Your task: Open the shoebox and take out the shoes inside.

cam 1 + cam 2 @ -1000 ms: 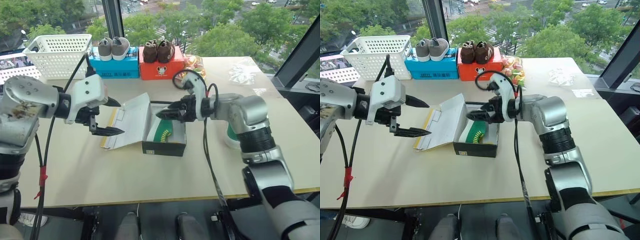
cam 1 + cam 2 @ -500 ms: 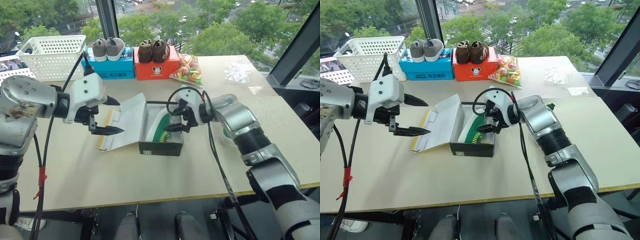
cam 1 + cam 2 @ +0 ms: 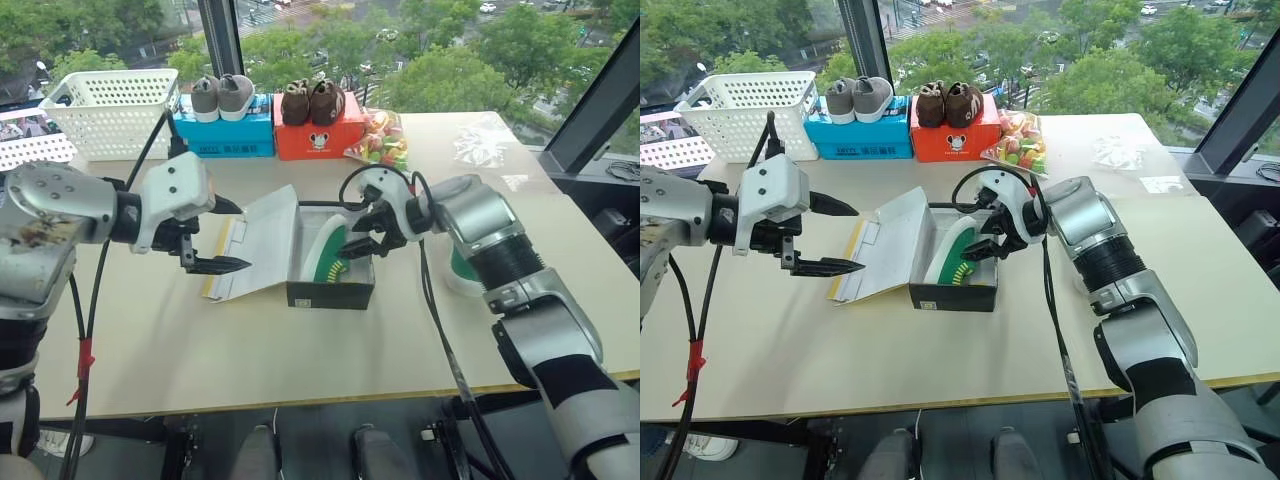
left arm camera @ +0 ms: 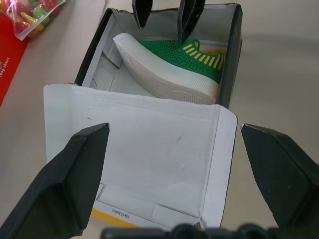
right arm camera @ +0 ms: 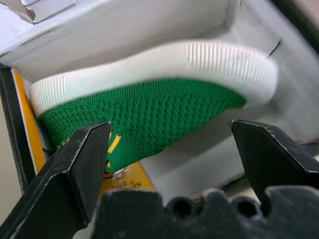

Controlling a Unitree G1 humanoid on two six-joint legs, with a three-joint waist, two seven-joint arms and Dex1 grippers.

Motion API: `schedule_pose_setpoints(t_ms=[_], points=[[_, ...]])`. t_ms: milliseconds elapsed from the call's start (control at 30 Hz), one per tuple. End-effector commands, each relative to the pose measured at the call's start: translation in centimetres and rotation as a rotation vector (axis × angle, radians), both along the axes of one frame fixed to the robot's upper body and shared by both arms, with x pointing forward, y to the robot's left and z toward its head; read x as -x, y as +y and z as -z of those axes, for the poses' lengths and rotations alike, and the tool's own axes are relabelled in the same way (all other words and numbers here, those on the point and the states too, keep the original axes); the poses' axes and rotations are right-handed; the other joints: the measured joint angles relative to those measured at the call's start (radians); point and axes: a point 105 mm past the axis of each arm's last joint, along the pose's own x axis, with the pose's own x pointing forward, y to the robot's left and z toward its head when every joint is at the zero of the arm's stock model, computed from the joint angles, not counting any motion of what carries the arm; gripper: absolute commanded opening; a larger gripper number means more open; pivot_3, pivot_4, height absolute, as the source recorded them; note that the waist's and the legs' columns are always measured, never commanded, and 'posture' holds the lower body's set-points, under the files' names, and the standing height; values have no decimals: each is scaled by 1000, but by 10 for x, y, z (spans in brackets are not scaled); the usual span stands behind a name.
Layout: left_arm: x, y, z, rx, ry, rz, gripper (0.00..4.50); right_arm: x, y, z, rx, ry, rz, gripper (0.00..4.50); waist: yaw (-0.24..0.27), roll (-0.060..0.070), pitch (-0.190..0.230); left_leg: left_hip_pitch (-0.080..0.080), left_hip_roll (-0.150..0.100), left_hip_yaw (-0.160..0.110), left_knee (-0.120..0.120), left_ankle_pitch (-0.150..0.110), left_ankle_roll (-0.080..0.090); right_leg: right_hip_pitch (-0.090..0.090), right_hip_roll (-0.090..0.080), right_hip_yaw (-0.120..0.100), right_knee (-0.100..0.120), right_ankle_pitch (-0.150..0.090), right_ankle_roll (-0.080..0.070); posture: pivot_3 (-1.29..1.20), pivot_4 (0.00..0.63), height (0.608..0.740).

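Observation:
The shoebox [image 3: 330, 296] stands in the middle of the table with black sides. Its lid [image 3: 255, 245] is folded back to the left, white inside up. One green shoe [image 3: 328, 256] with a white sole lies on its side in the box, also clear as the shoe [image 4: 169, 67]. My right gripper [image 3: 362, 235] hangs open in the box mouth, its fingers straddling the shoe [image 5: 149, 109] without touching. My left gripper [image 3: 240, 238] hovers open and empty over the lid. A green and white thing [image 3: 464, 270], perhaps a second shoe, lies mostly hidden behind my right forearm.
Along the far edge stand a white basket [image 3: 115, 110], a blue box [image 3: 225, 135] with grey shoes on it and an orange-red box [image 3: 322, 135] with brown shoes on it. A bag of colourful sweets [image 3: 380, 145] and a clear bag [image 3: 480, 145] lie to their right.
My right gripper has sunk a little into the box and its wrist has turned, so the fingers now frame the shoe. The left gripper has stayed put.

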Motion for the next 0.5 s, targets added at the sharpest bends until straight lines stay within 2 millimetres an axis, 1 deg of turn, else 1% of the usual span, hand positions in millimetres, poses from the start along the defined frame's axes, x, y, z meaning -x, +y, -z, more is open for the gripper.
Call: schedule_pose_setpoints(t_ms=[33, 233, 367, 467, 500], points=[[3, -4, -6, 20, -45, 2, 4500, 5, 6, -1, -84, 160, 44, 4477, 0, 0, 0, 0, 0, 0, 0, 0, 0, 0, 0, 0, 0, 0, 0, 0, 150, 740], [5, -2, 0, 31, -44, -21, 4500, 8, 16, 10, -106, 285, 86, 4477, 2, 0, 0, 0, 0, 0, 0, 0, 0, 0, 0, 0, 0, 0, 0, 0, 150, 740], [6, -2, 2, 33, -46, -30, 4500, 11, 20, 17, -95, 317, 83, 4477, 4, 0, 0, 0, 0, 0, 0, 0, 0, 1, 0, 0, 0, 0, 0, 0, 150, 740], [7, -1, 2, 35, -50, -40, 4500, 11, 24, 17, -108, 323, 83, 4477, 2, 0, 0, 0, 0, 0, 0, 0, 0, 1, 0, 0, 0, 0, 0, 0, 150, 740], [8, -1, 2, 35, -51, -42, 4500, 9, 25, 16, -124, 322, 93, 4232, 1, 0, 0, 1, 0, 0, 0, 0, 0, 1, 0, 0, 0, 0, 0, 0, 150, 740]])
